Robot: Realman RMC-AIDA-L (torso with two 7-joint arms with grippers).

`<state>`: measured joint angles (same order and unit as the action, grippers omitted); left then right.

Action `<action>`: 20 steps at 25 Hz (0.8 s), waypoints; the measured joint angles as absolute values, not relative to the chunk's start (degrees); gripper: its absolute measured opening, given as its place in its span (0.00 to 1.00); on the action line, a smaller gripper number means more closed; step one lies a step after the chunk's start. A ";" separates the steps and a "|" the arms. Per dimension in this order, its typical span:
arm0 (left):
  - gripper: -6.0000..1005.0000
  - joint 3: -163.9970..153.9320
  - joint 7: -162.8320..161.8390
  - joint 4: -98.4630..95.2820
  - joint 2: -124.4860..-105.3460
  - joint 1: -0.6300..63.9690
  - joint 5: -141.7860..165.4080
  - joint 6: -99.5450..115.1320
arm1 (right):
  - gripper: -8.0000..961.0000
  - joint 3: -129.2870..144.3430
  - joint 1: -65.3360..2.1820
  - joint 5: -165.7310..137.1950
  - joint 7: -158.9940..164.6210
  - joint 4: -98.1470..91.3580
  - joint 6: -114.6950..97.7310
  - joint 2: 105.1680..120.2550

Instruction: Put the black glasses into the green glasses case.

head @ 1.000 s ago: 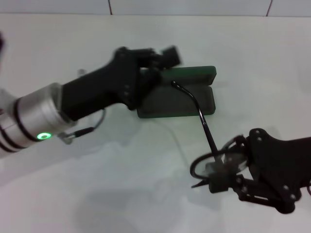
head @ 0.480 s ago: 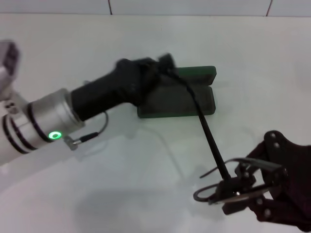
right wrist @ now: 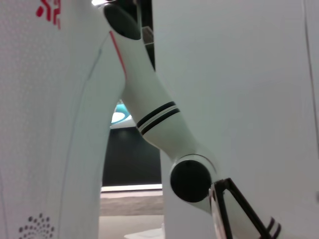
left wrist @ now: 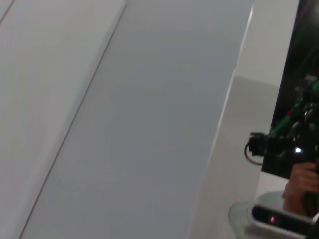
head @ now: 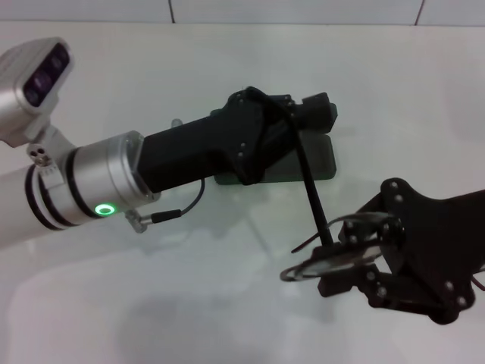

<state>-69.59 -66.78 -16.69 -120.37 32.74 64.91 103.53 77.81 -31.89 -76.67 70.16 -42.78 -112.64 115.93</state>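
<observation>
I see the black glasses [head: 333, 254] near right, their front gripped in my right gripper [head: 350, 262], one temple arm reaching far-left to my left gripper [head: 292, 121], which hides most of the green glasses case [head: 322, 155]; its fingers are nearly shut.

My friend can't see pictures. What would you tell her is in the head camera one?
The right gripper holds the black glasses by the frame above a white table, one long temple arm stretching toward the open green glasses case. The left gripper reaches in over the case, hiding much of it.
</observation>
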 joint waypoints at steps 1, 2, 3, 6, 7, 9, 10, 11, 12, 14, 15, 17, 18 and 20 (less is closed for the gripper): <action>0.04 -69.58 -66.77 -16.69 -120.31 32.58 64.37 104.09 | 0.12 77.70 -31.92 -76.64 70.02 -42.21 -112.45 115.92; 0.04 -69.58 -66.72 -16.69 -120.28 32.42 64.03 104.53 | 0.12 77.64 -31.92 -76.63 69.95 -41.91 -112.20 115.93; 0.04 -69.59 -66.64 -16.69 -120.24 32.30 63.80 104.96 | 0.12 77.55 -31.83 -76.63 69.91 -41.68 -111.71 115.92; 0.04 -69.61 -66.41 -16.69 -120.19 32.19 63.84 106.29 | 0.12 77.53 -31.53 -76.61 69.89 -41.52 -110.09 115.92; 0.04 -69.63 -66.38 -16.69 -120.19 32.19 63.99 106.71 | 0.12 77.54 -31.52 -76.61 69.89 -41.52 -109.90 115.92; 0.04 -70.06 -66.36 -16.77 -120.19 32.23 64.08 107.23 | 0.12 77.66 -31.48 -76.57 69.91 -41.50 -109.26 115.92; 0.04 -70.06 -66.36 -16.77 -120.19 32.23 64.08 107.23 | 0.12 77.66 -31.48 -76.57 69.91 -41.50 -109.26 115.92; 0.04 -70.99 -66.35 -16.93 -120.19 32.35 64.07 107.89 | 0.12 77.69 -31.49 -76.56 69.93 -41.32 -108.97 115.95; 0.04 -71.18 -66.35 -16.97 -120.18 32.39 64.07 108.07 | 0.12 77.65 -31.48 -76.51 69.93 -41.14 -108.87 115.97; 0.04 -71.81 -66.29 -17.10 -120.13 32.51 64.07 108.74 | 0.12 77.53 -31.48 -76.39 69.93 -40.72 -108.54 116.00; 0.04 -72.09 -66.18 -17.16 -120.12 32.53 64.10 109.19 | 0.12 77.49 -31.48 -76.34 69.92 -40.56 -108.20 116.00; 0.04 -72.58 -65.86 -17.23 -120.08 32.56 64.13 109.84 | 0.12 77.46 -31.44 -76.31 69.92 -40.41 -107.64 116.01; 0.04 -72.96 -65.63 -17.27 -120.06 32.59 64.15 110.19 | 0.12 77.45 -31.40 -76.30 69.92 -40.31 -107.33 116.01; 0.04 -73.65 -65.12 -17.31 -120.03 32.67 64.21 110.81 | 0.12 77.43 -31.34 -76.28 69.92 -40.10 -106.83 116.02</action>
